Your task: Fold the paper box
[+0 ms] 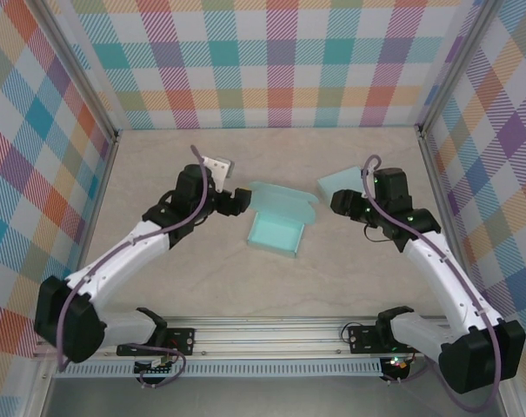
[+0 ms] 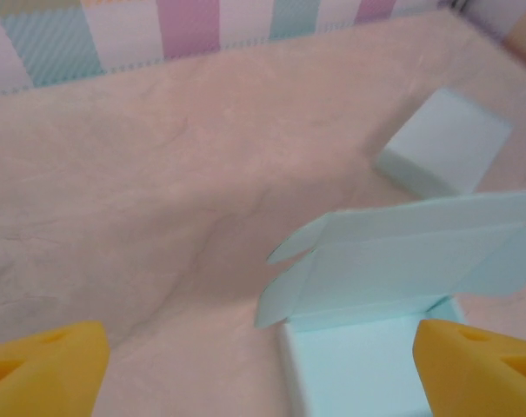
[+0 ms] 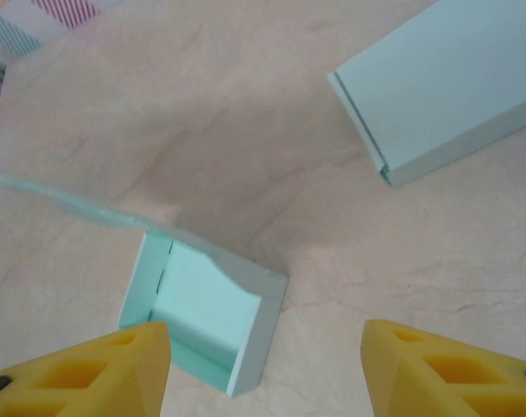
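Paper box (image 1: 276, 233): pale teal, open, flat on table (image 1: 202, 287), close to its middle in top view. Lid panel (image 1: 284, 201) raised along tray's 12 o'clock edge, small rounded tabs at both ends. Tray interior bare and face-up.

Second box (image 1: 339, 182): same teal, closed, also flat on table, at about 2 o'clock from the open one and well clear of it. Partly hidden behind right wrist in top view.

Left arm (image 1: 132, 252): reaches in from 7 o'clock. Left jaws just beside lid panel's 9 o'clock end; cannot tell whether touching. Left wrist view: yellow fingertips (image 2: 45, 365) wide apart at both lower corners, nothing clamped, tray corner close to the right-hand tip, lid panel leaning beyond.

Right arm (image 1: 445, 269): reaches in from 5 o'clock. Right jaws at 3 o'clock of the open box, near but apart from it. Right wrist view: yellow fingertips (image 3: 80, 369) spread wide, nothing gripped, open tray just off the left-hand tip, closed box at upper right.
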`<action>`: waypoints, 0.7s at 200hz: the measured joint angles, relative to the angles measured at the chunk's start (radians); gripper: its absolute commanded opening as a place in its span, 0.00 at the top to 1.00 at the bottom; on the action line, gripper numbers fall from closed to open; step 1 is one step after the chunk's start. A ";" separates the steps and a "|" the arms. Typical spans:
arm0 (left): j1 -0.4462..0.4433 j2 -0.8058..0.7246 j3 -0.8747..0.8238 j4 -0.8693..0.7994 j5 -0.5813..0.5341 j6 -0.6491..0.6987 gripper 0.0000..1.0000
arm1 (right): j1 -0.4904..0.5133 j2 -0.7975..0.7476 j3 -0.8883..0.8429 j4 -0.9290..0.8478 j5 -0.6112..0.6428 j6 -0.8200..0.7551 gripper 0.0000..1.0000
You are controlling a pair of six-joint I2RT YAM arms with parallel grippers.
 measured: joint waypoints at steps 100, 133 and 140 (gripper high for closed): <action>0.091 0.396 0.278 -0.198 0.312 0.346 0.30 | 0.164 0.247 0.140 -0.130 0.113 -0.090 0.41; 0.092 0.452 0.316 -0.217 0.361 0.369 0.37 | 0.181 0.325 0.199 -0.131 0.129 -0.117 0.42; 0.092 0.460 0.316 -0.221 0.366 0.370 0.39 | 0.185 0.343 0.211 -0.131 0.131 -0.122 0.43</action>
